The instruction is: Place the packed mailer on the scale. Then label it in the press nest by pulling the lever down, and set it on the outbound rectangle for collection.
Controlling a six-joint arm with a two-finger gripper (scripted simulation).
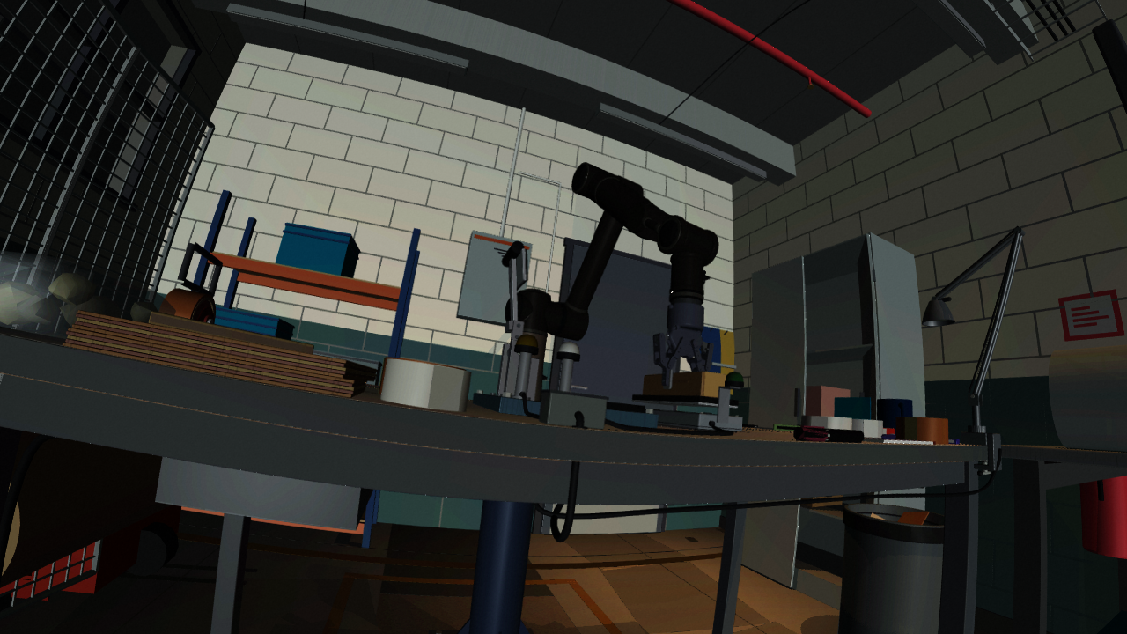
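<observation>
The brown packed mailer sits just above the flat scale at the table's middle, gripped from above by my gripper, which is closed on it. I cannot tell whether the mailer touches the scale platform. The press stands to the left of the scale, with its lever raised upright. A small grey box sits in front of the press. The outbound rectangle is not visible from this low angle.
Behind the work stand a pale brick wall, a blue shelf rack and a grey cabinet. A stack of cardboard sheets and a tape roll lie left. Small boxes and a desk lamp stand right.
</observation>
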